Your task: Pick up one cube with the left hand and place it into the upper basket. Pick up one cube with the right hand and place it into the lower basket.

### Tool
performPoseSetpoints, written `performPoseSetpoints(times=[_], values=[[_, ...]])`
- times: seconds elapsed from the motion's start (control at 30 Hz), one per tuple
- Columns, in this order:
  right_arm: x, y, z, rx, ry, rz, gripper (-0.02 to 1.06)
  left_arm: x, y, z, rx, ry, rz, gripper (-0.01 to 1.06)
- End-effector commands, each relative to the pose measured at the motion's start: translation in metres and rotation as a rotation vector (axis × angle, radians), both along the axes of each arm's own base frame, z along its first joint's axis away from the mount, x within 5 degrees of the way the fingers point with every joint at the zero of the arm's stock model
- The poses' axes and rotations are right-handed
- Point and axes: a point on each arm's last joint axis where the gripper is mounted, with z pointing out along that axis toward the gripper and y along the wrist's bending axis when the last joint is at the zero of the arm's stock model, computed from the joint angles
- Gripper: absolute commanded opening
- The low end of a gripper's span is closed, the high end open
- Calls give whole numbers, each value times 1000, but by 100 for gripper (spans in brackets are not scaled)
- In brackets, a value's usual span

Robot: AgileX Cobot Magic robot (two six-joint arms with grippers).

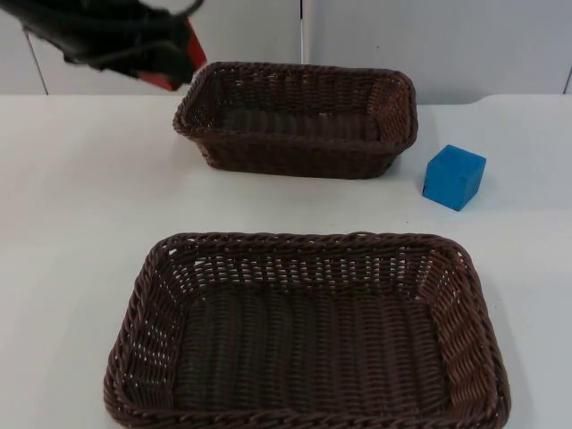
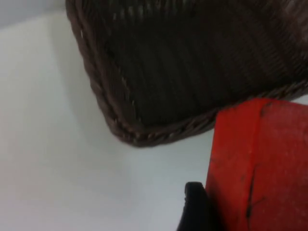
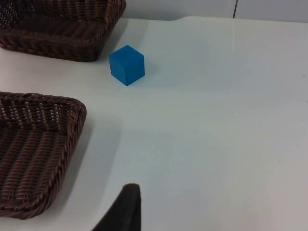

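While the top view finds both the upper basket (image 1: 393, 107) and the lower basket (image 1: 465, 313) holding nothing, the left gripper (image 1: 174, 58) hangs by the upper basket's far left corner, clenched on the red cube (image 1: 183, 61), and the blue cube (image 1: 454, 176) sits untouched on the surface (image 1: 80, 197) right of that basket. In the left wrist view the red cube (image 2: 260, 168) is outside the upper basket's rim (image 2: 144, 134), so neither placement looks done. In the right wrist view the blue cube (image 3: 127, 64) lies well off from the waiting right gripper (image 3: 126, 207); its jaws are released
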Motion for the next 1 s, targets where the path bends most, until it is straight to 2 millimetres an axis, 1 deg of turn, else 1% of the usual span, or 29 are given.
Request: performPoseSetpoints(times=[0.0,0.07,0.83,0.97], values=[[1,0,-3,1,6,-6,105,-4,-2,12,-20,-16,-4,0],[1,0,-3,1,6,-6,105,-5,-2,15,-21,-22,-8,0],[1,0,-3,1,6,-6,105,-6,-4,16,-48,-7,-7,0],[1,0,-3,1,6,-6,105,-5,-5,15,-89,-3,18,0]])
